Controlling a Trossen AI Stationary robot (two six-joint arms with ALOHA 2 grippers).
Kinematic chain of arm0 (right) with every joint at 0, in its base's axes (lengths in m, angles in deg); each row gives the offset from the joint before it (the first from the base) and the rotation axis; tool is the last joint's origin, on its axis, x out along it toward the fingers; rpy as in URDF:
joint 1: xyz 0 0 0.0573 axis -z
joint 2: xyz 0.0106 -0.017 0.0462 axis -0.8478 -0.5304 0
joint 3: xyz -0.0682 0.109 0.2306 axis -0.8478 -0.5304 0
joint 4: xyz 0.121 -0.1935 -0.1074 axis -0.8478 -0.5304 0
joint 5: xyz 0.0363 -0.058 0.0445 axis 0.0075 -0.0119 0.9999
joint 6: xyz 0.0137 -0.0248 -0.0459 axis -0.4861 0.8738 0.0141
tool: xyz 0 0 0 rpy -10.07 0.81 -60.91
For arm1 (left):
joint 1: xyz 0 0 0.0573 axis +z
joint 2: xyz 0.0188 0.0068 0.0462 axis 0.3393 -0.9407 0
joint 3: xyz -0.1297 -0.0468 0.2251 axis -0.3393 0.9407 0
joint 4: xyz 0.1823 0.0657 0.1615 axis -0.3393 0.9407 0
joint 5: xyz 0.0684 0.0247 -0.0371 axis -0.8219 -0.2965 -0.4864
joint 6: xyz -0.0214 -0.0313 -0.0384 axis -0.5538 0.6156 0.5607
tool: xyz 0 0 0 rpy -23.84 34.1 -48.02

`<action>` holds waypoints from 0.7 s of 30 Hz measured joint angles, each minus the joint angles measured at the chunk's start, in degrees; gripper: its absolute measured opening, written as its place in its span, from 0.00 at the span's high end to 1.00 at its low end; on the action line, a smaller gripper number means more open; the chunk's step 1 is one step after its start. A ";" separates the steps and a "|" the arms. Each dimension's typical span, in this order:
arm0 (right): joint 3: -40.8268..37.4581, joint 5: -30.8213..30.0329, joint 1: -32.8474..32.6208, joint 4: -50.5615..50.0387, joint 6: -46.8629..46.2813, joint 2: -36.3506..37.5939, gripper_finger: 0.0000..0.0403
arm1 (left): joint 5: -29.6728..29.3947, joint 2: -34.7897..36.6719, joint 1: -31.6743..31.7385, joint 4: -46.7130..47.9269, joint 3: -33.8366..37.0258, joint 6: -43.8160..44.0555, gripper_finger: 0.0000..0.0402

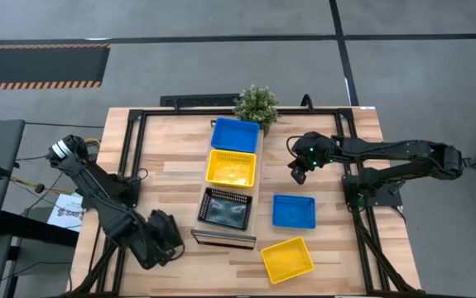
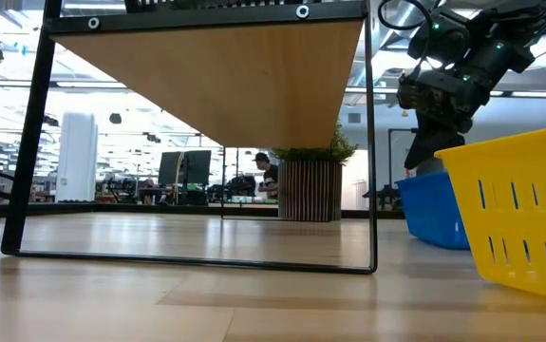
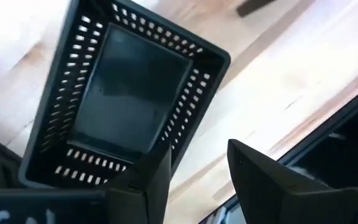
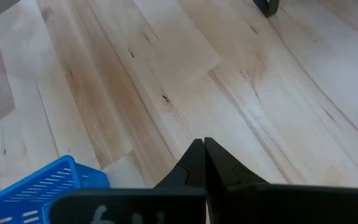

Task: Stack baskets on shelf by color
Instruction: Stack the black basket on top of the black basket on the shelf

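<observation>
The shelf (image 1: pixel 225 237) runs from far to near at the table's middle. On it sit a blue basket (image 1: pixel 235 135) at the far end, a yellow one (image 1: pixel 231 168) in the middle and a black one (image 1: pixel 227 209) at the near end. A loose blue basket (image 1: pixel 293 211) and a loose yellow basket (image 1: pixel 287 259) lie on the table to the shelf's right. My left gripper (image 1: pixel 170 236) is open, left of the shelf's near end, facing another black basket, loose on the table. My right gripper (image 1: pixel 297 171) is shut and empty above bare table, beyond the loose blue basket (image 4: pixel 35 186).
A potted plant (image 1: pixel 257 103) stands at the far edge behind the shelf. A dark frame (image 1: pixel 126 149) runs along the table's left and right sides. In the low view the yellow basket (image 2: pixel 519 209) and the blue one (image 2: pixel 434 209) stand right of the shelf's legs (image 2: pixel 372 161).
</observation>
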 joint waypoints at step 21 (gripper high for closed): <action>0.00 0.09 -0.04 -0.02 -0.28 0.00 0.98 | 2.41 -10.15 -0.03 -4.73 0.07 -10.57 0.68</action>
